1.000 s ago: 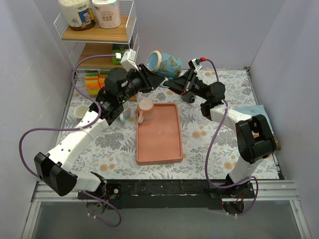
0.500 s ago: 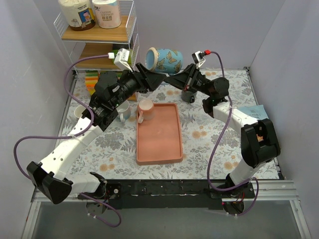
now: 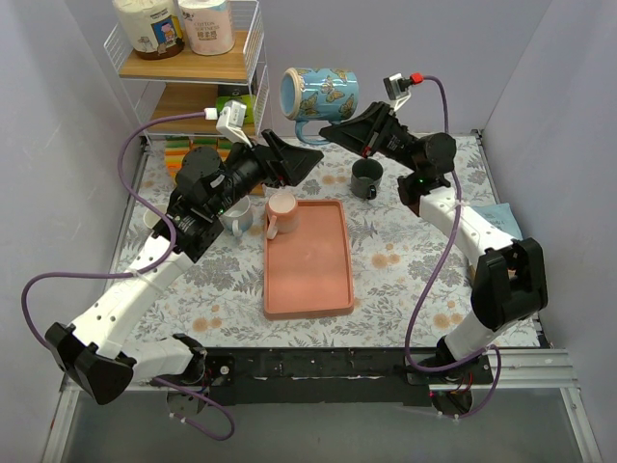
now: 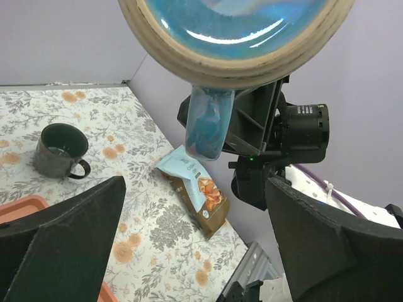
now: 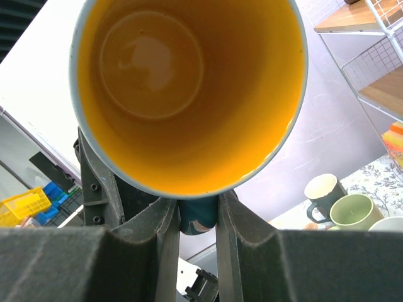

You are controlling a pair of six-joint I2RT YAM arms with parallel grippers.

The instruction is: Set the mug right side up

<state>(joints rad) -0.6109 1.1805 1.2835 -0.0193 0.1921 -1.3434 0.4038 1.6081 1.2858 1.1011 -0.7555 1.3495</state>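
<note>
Right claw [image 3: 326, 127] holds mug [image 3: 323, 90] sideways by handle, mouth rightward.

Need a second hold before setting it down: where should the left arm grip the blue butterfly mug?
Probably the barrel near its base end, from the left. The blue butterfly mug lies on its side aloft, base facing the open left gripper; its handle hangs underneath, pinched in the right gripper, so place the fingers front and back, clear of it.
</note>
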